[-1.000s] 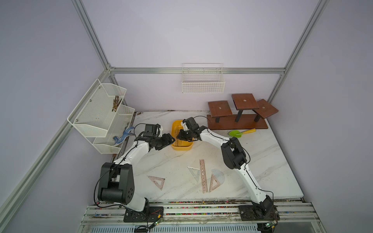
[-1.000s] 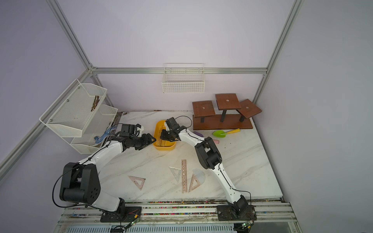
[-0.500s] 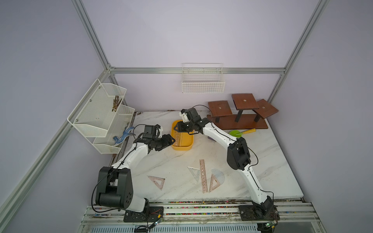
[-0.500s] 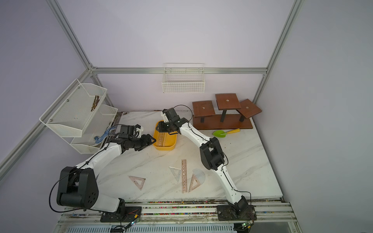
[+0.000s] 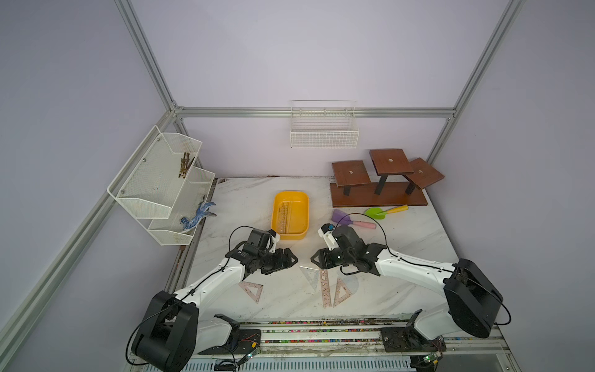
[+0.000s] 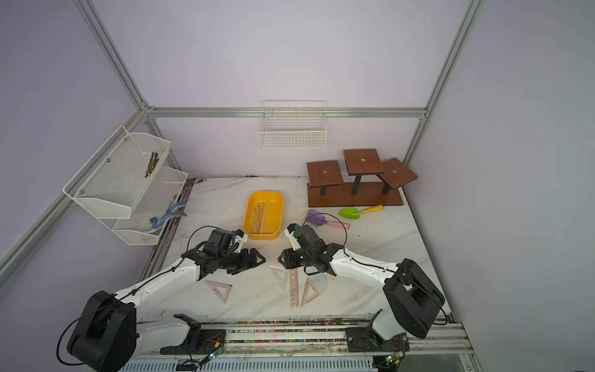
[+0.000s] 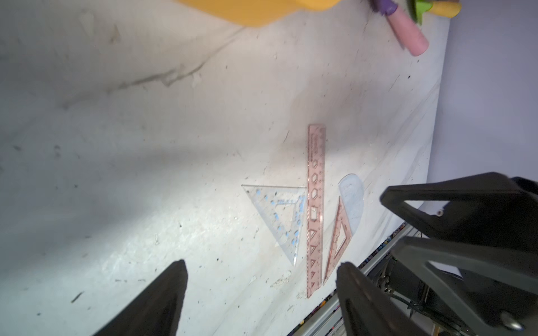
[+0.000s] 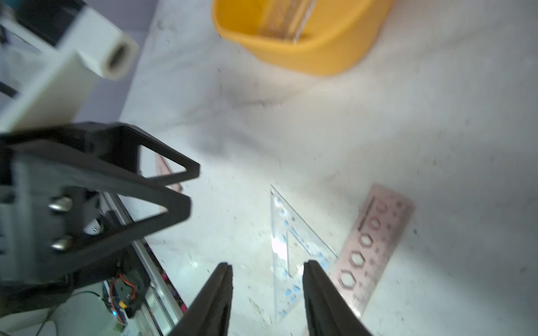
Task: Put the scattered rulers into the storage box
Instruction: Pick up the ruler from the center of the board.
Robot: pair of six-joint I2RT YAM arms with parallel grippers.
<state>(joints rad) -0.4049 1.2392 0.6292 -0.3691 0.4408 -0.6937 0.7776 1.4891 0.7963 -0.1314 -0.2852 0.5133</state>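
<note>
The step in hand looks like the reach for the next piece: both arms hang low over the front of the bench, tips facing each other and near together, with nothing carried. The left jaws stand wide apart and empty; the right jaws stand apart more narrowly, also empty, above the clear set square. That piece is probably the next target. It lies flat on the marble, a shorter side just beside the straight stencil ruler, so the jaws will have to come down over a free edge or corner and lift it without dragging its neighbour. The other arm should keep clear. By count, five rulers lie loose on the bench. There are two pink set squares, one alone toward the left arm and one just right of the straight ruler. Then come the clear set square, the one straight ruler and one clear protractor partly under the right-hand pink square. The single yellow storage box sits further back, between the arms, and holds straight rulers along its length, at least one; they are too see-through to count surely. Two toy shovels, purple and green, lie to its right and are no part of the job.
</note>
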